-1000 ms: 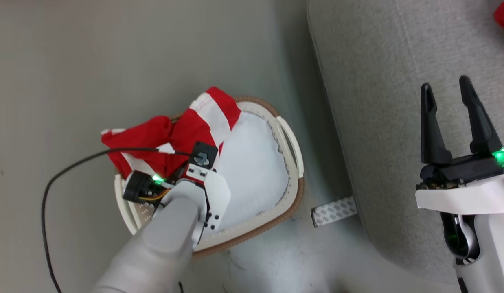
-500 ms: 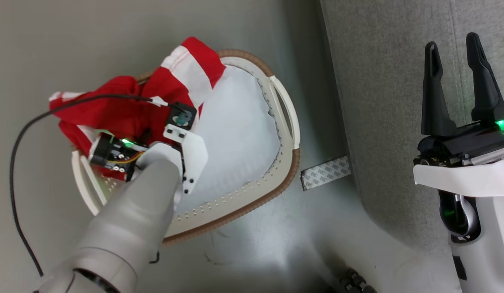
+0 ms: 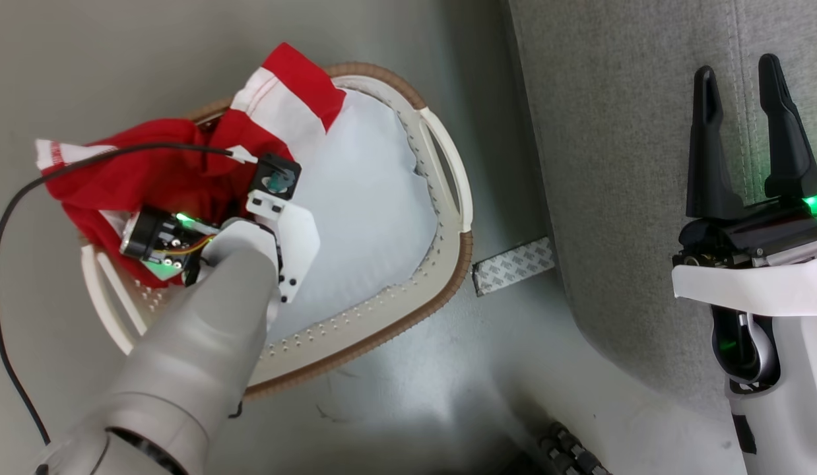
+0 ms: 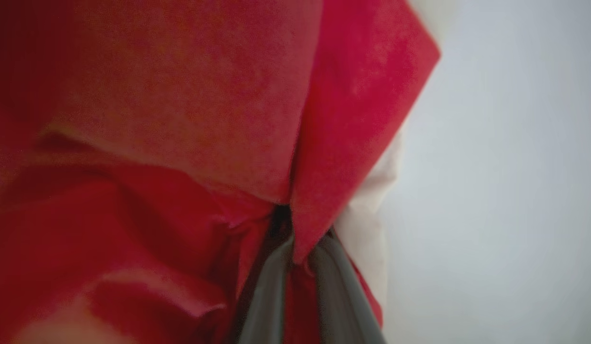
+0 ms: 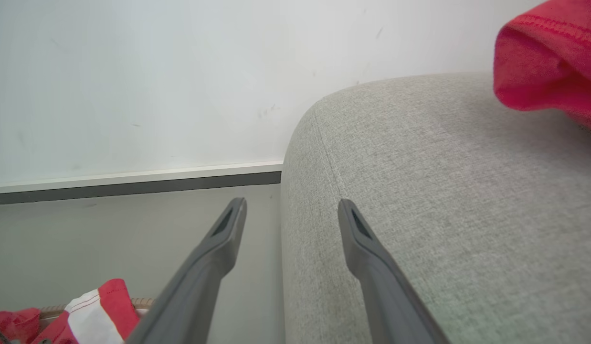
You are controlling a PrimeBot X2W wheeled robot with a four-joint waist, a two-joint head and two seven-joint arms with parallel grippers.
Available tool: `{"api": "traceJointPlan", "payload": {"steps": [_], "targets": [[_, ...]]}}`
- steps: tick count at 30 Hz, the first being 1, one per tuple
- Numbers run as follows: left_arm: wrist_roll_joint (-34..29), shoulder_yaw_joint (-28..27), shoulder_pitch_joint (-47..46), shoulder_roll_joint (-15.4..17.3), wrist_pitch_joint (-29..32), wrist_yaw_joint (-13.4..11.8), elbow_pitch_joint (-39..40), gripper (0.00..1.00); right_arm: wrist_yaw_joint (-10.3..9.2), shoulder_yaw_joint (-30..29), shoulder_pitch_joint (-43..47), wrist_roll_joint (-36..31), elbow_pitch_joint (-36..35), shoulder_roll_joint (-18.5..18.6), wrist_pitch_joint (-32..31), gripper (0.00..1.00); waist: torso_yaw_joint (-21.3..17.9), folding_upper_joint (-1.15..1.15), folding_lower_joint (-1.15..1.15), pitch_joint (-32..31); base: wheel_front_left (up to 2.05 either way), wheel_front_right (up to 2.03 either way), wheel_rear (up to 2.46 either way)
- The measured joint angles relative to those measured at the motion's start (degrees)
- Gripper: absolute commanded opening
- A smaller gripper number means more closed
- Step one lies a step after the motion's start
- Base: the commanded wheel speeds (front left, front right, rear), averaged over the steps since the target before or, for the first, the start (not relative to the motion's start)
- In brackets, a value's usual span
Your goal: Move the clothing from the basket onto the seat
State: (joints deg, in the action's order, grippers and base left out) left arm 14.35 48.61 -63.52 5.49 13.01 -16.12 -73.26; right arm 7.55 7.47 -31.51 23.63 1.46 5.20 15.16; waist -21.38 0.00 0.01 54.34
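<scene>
The clothing [image 3: 151, 178], red with white stripes, is heaped at the basket's far left end and spills over its rim. The basket [image 3: 375, 321] is cream with a brown rim and stands on the floor. My left wrist [image 3: 250, 244] reaches down into the heap and hides the fingers there. In the left wrist view, my left gripper [image 4: 298, 248] is shut on a fold of the clothing [image 4: 181, 119]. My right gripper [image 3: 737, 66] stands open with nothing in it over the grey seat [image 3: 633, 165], apart from it. In the right wrist view, the right gripper [image 5: 291, 203] hangs by the seat [image 5: 443, 191]'s rounded edge.
A white pad [image 3: 369, 198] lines the basket. Another red garment [image 5: 548, 67] lies on the seat. A patterned strip [image 3: 514, 266] lies on the floor between basket and seat. A black cable [image 3: 6, 218] loops left of the basket. A wall with skirting [image 5: 133, 184] stands behind.
The head camera has moved, shifting the whole picture. My left gripper has closed on the red fabric. The right gripper stays open over the seat.
</scene>
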Motion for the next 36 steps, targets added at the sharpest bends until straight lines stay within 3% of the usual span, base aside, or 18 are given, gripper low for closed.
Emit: {"api": "traceJointPlan", "payload": {"steps": [9,16,20,36], "targets": [[3.61,-1.65,3.85,-1.56,-6.17,1.47,0.81,0.00,0.00,-1.47,3.26,-0.90,2.16,1.23,-0.01,1.00,3.12,0.00,0.00,-6.20,0.00,0.00,0.00],[8.43,-3.36,10.94,-2.48,-12.96,3.60,3.76,0.00,0.00,-2.70,9.89,-2.47,4.47,2.46,-0.01,1.00,6.49,0.00,-0.01,-15.65,0.00,0.00,0.00],[12.10,-2.86,15.51,-2.59,-14.95,6.04,8.86,0.00,0.00,-3.63,14.18,-3.47,5.80,2.76,-0.01,1.00,8.67,0.01,-0.01,-22.00,0.00,0.00,0.00],[19.16,-1.32,21.75,-2.37,-18.29,5.98,22.75,0.00,0.00,-4.03,26.50,-7.46,8.93,0.86,-0.01,1.00,17.85,0.01,-0.03,-45.40,0.00,0.00,0.00]]}}
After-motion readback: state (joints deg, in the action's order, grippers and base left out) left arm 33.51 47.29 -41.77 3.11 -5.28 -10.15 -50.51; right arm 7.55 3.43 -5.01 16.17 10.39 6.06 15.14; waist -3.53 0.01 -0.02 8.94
